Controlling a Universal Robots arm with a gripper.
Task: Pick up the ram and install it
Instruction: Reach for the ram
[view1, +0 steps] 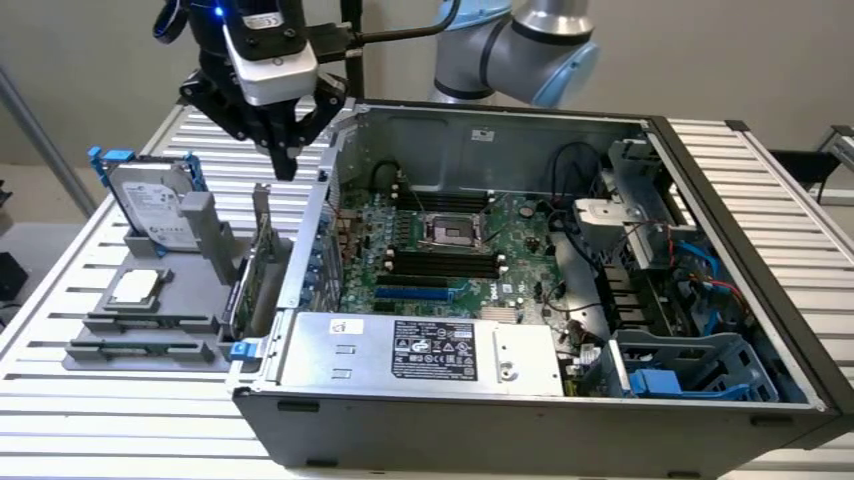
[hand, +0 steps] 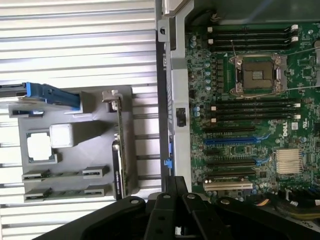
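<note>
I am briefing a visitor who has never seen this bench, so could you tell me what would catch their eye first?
The big open computer case on the slatted table, its green motherboard showing inside, dominates. Near its wall on the exterior view's left hangs the black gripper, shut and holding nothing. Beside the case, a grey holder carries a hard drive in a blue frame.

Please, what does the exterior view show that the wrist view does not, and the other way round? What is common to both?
Exterior view: the robot arm's grey joint behind the case, the labelled power supply and the blue drive cage.
Wrist view: no new thing, but it looks straight down, so the expansion card appears edge-on.
Both: the shut gripper, the grey holder with the silver processor chip and a ram stick, and the motherboard with its empty socket.
</note>
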